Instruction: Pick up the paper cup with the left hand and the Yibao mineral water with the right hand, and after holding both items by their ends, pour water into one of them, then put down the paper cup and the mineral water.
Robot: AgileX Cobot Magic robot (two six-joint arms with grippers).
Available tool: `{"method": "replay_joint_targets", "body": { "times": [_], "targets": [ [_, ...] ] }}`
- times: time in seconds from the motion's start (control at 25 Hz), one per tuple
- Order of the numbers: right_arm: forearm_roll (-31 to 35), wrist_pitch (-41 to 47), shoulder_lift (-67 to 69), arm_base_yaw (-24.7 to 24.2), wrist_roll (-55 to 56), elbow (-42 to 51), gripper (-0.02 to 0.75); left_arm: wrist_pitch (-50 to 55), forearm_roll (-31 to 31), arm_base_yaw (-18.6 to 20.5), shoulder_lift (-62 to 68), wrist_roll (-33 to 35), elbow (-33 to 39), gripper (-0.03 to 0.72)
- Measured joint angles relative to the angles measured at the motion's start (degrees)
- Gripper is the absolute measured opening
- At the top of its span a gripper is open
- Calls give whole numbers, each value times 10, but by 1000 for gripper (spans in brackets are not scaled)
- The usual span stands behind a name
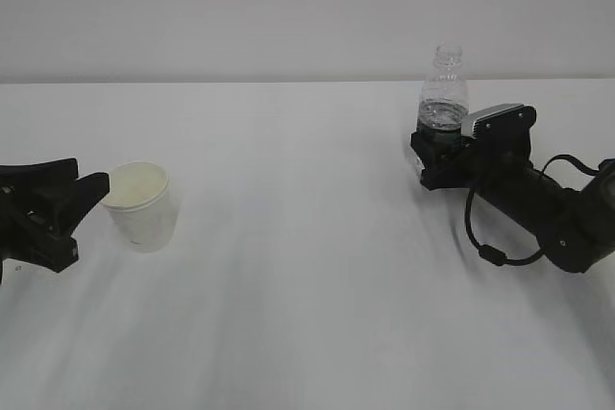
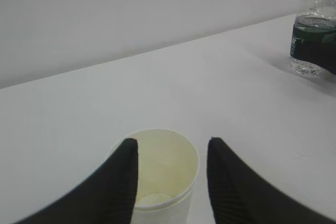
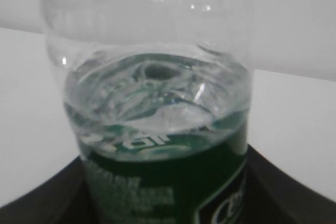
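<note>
The white paper cup [image 1: 142, 206] stands upright at the left of the table, with its cream inside showing. My left gripper [image 1: 91, 186] is open at the cup's left side. In the left wrist view the cup [image 2: 165, 166] sits beyond the tips of the two black fingers of the left gripper [image 2: 172, 141], close to the left one and with a gap to the right one. The Yibao mineral water [image 1: 444, 93] stands upright at the right, uncapped and partly full. My right gripper [image 1: 437, 153] is shut on its green label band [image 3: 157, 187]. Its dark fingers [image 3: 275, 184] press against both sides.
The white table [image 1: 307, 266] runs back to a plain grey wall. The bottle also shows at the far right of the left wrist view [image 2: 312, 40]. The right arm's grey-white box module [image 1: 492, 119] and looping cable [image 1: 480, 237] lie to the right of the bottle.
</note>
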Motion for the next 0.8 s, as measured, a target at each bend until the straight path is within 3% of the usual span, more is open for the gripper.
{"method": "replay_joint_targets", "body": {
  "times": [0.44, 0.8],
  "targets": [
    [13, 10, -33, 0, -7, 26, 473, -5, 1, 0, 108, 21, -2, 305],
    [21, 11, -33, 0, -13, 31, 473, -6, 3, 0, 114, 45, 18, 323]
  ]
}}
